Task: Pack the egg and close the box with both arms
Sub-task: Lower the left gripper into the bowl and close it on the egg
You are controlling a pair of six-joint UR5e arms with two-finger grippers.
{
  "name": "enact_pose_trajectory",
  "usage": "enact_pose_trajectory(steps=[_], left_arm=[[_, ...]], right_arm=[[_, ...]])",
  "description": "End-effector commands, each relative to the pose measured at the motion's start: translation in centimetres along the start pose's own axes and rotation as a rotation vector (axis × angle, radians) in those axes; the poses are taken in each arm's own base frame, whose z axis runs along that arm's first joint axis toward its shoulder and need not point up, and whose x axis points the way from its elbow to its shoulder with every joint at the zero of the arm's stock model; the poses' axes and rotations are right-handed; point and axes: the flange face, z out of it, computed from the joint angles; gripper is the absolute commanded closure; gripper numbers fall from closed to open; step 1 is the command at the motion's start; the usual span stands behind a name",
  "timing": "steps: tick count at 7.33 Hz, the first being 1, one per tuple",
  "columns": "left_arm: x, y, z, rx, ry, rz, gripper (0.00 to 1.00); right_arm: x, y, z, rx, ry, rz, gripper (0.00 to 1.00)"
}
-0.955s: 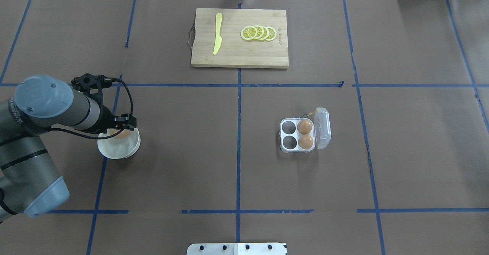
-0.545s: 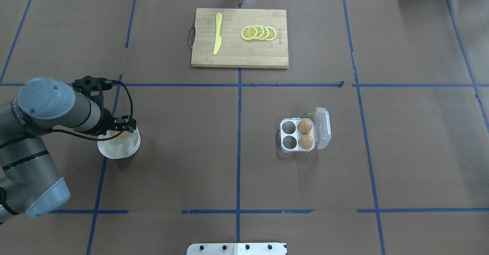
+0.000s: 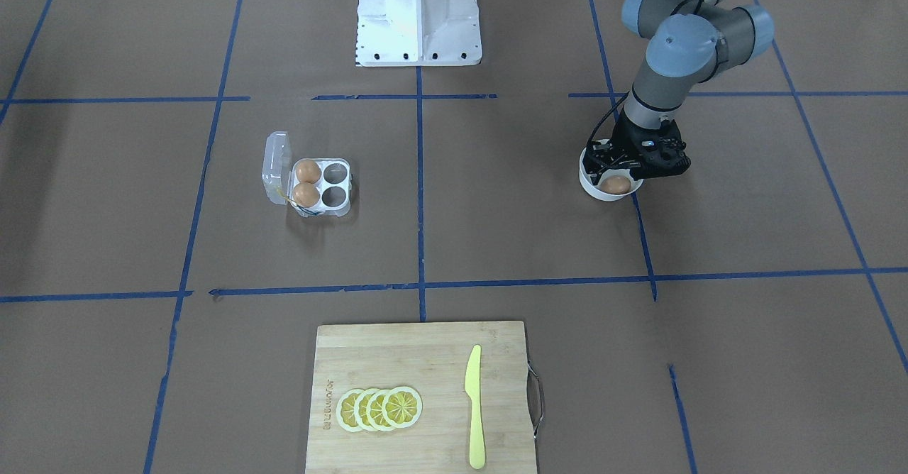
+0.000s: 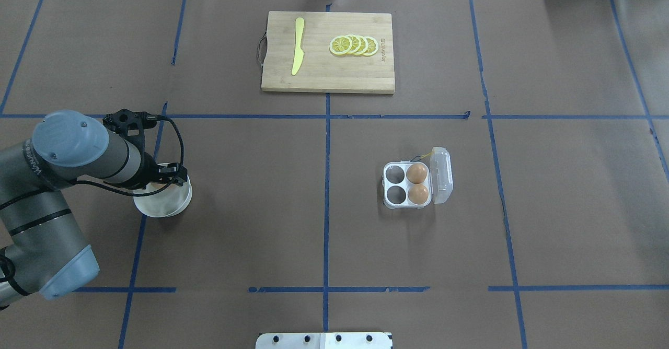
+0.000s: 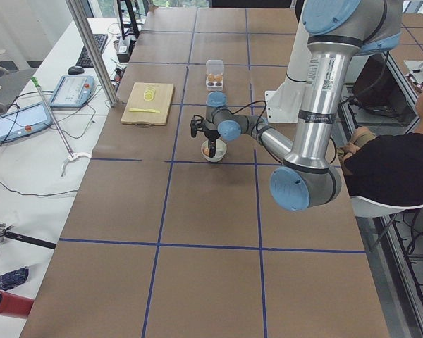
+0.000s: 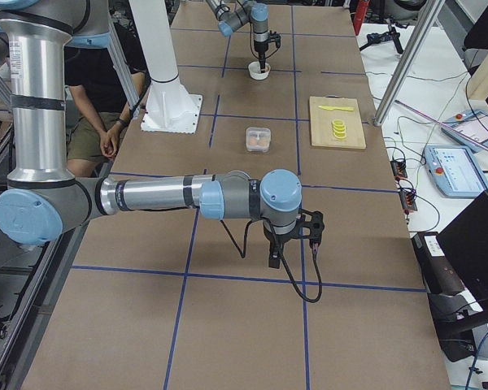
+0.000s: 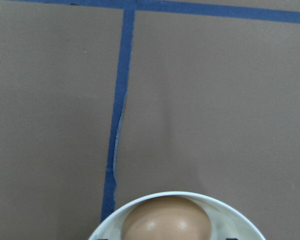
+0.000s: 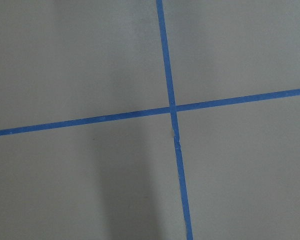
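The bench (image 4: pixel 261 223) carries the box (image 4: pixel 385 184), lid open, two cups free, well apart from the bowl (image 4: pixel 163 209). There the egg (image 7: pixel 166 220) lies under the left end effector (image 3: pixel 618 174); open, not clenched. Straddle it centrally, squeeze softly, lift straight.

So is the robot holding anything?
No. The left gripper is down in the bowl at the egg, but it is open.
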Motion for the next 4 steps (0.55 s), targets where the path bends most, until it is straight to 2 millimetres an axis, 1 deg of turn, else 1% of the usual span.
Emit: enact_pose_trajectory(steps=[1, 4], left_arm=[[0.14, 0.19, 0.48, -0.006, -0.005, 0.003, 0.19], [0.19, 0.12, 0.62, -0.006, -0.007, 0.004, 0.2]], right_arm=[[-0.09, 0.0, -0.08, 0.002, 0.0, -0.003, 0.0], [-0.19, 0.09, -0.19, 0.002, -0.01, -0.004, 0.0]])
